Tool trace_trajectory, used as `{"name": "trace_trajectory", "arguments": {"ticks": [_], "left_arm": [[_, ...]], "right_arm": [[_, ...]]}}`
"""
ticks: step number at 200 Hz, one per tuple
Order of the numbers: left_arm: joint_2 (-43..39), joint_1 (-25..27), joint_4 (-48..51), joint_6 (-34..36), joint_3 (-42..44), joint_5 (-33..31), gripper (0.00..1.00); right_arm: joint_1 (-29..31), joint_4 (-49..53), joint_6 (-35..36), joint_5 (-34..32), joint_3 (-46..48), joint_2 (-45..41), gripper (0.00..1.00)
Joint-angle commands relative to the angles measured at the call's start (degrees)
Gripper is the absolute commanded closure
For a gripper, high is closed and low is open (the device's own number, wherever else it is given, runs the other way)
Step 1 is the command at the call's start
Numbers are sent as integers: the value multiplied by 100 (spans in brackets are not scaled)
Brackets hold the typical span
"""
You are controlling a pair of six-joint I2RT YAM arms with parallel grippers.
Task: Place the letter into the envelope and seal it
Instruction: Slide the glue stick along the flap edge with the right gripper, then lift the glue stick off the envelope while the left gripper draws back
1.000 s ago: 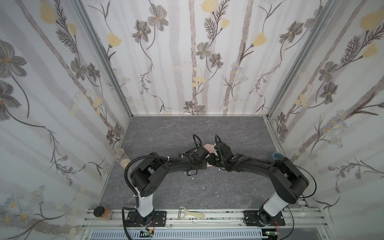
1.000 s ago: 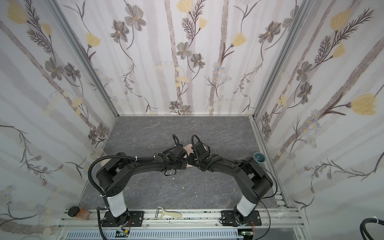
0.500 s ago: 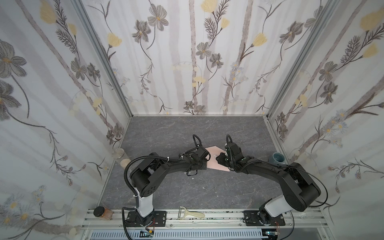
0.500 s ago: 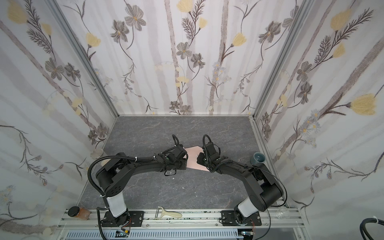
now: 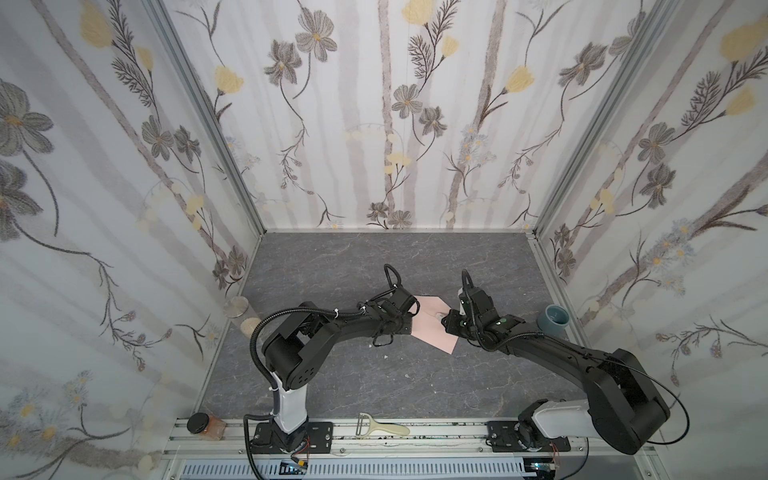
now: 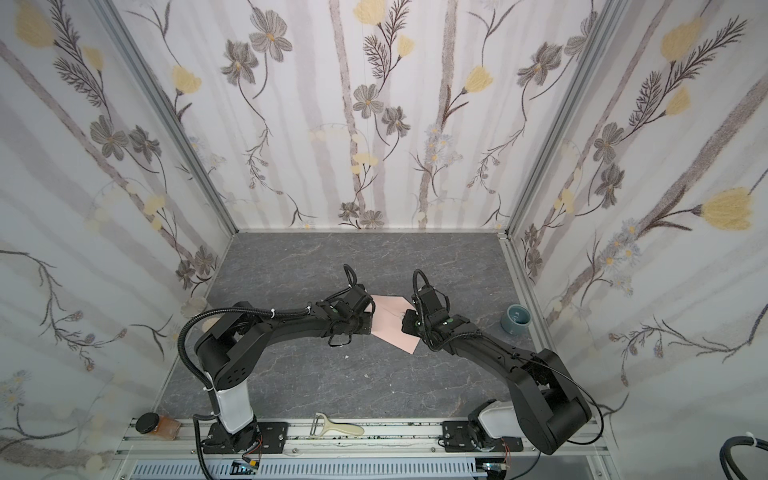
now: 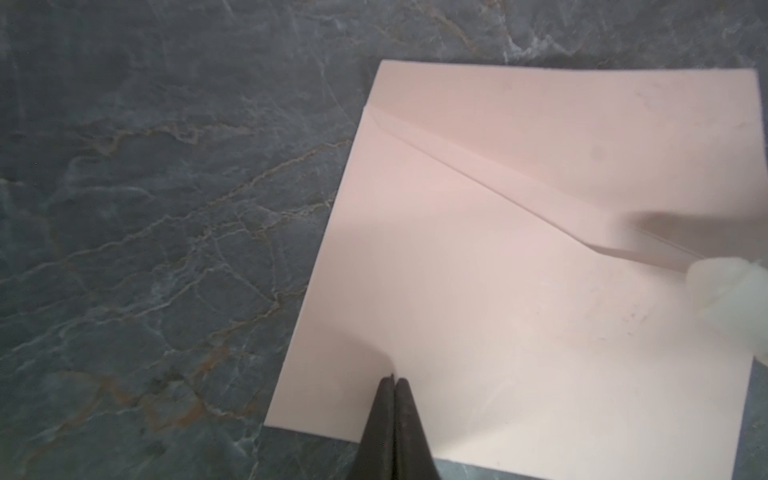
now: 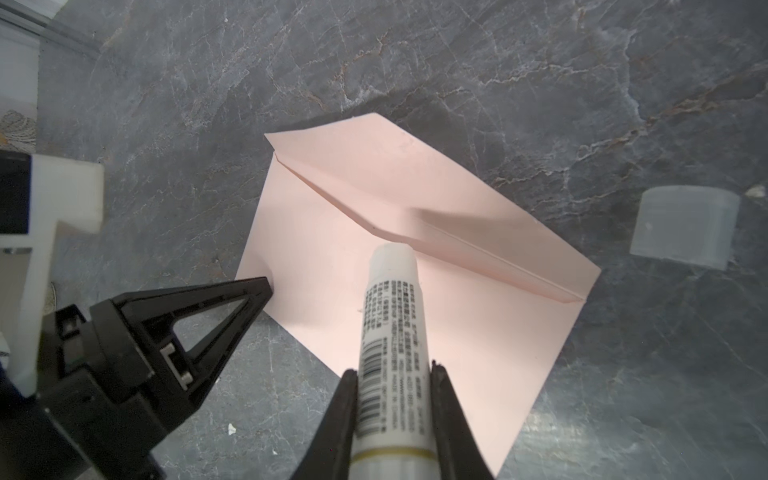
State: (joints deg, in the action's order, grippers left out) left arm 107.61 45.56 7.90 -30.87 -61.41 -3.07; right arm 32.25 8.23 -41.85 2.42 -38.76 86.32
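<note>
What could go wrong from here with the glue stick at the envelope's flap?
1. The left claw, shut, presses the envelope near just one edge; the paper may pivot or buckle as the glue stick drags across it.
2. The stick's tip sits at the point of the folded-down flap; glue may smear its outside instead of underneath.
3. The right claw grips the stick far from its tip, so it may tilt under pressure.
</note>
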Motion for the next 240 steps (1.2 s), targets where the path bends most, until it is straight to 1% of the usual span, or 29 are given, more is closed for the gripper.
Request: {"name": "trace_trajectory", "arguments": {"ticks": [1,26,55,72,107,138,162,193,240], "left_arm": [[109,-38,159,166,-104,-150,100],[240,-64,159,257,-263,-148,100],[378,-91,159,309,-388,-184,100],[459,-126,159,336,-450,-213,100],[614,-187,143,414,-646,-260,100],[718,-194,102,543,-942,-316,100],[676,-201,29,600,-1069,-334,100],[497,-201,-79,544,-1103,-291,100],[252,-205,-208,410,-1046,-159,100]], "right_arm": [[48,187,107,-24,192,-69,100],[178,230,63,-30,350,-122,100],[510,351,-107,-116,422,-219,100],[707,391,-278,-145,453,-302,100],[1058,141,-650,-99,472,-372,100],[1160,-107,-771,13,348,-304,100],[1161,-294,-823,-172,216,-563,100],[1161,-185,-775,-268,-148,-704,100],[1161,-407,-840,-73,30,-755,100]]}}
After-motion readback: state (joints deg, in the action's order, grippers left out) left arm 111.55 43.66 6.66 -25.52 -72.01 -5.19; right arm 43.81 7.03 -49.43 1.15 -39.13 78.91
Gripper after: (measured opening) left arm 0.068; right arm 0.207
